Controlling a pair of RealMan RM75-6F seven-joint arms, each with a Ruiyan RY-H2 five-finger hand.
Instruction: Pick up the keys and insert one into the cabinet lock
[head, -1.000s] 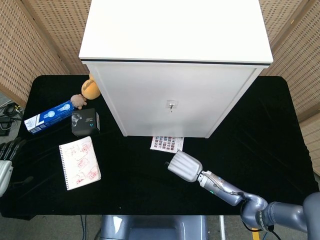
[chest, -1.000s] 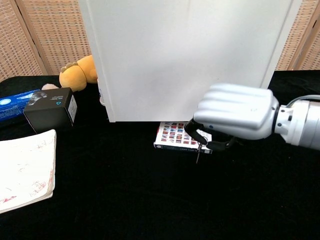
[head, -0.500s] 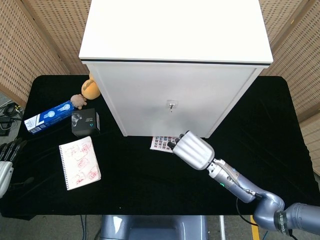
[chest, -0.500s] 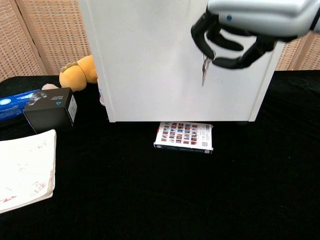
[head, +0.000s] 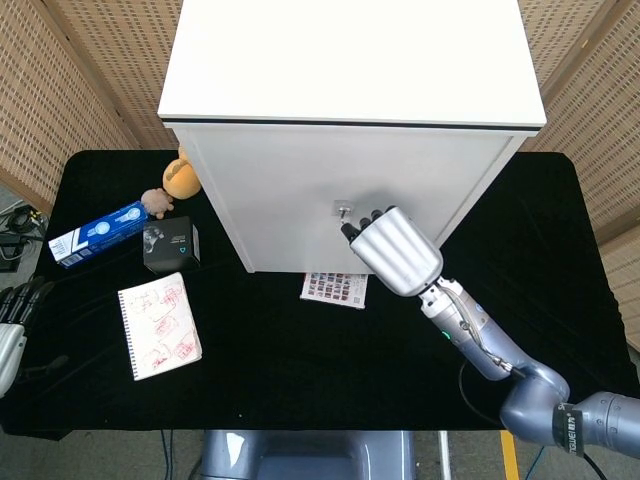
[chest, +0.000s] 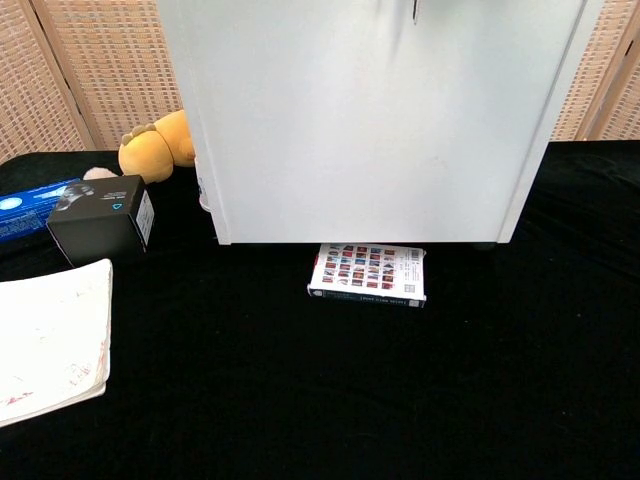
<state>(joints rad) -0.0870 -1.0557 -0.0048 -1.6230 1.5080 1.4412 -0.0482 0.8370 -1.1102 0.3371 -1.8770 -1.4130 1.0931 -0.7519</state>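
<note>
Leftmost, the left hand (head: 12, 320) sits at the worktop's (head: 300, 400) edge, only partly in the head view; its fingers are open and it holds nothing. Next come a blue box (head: 98, 232), a black box (head: 171, 245) and a notebook (head: 160, 325) with red drawings, near one another but apart. Behind them a small brown toy (head: 155, 201) and an orange plush (head: 180, 177) lie by the cabinet's (head: 350, 130) left corner. The white cabinet stands mid-worktop, its lock (head: 343, 210) on the front face. A patterned card box (chest: 367, 275) lies flat at the cabinet's foot. The right hand (head: 393, 250) is raised before the cabinet front, fingers curled and fingertips (head: 362, 224) just right of the lock; the back of the hand hides what it grips. In the chest view only a thin sliver of the keys (chest: 414, 10) hangs at the top edge against the cabinet front; whether a key touches the lock cannot be told.
</note>
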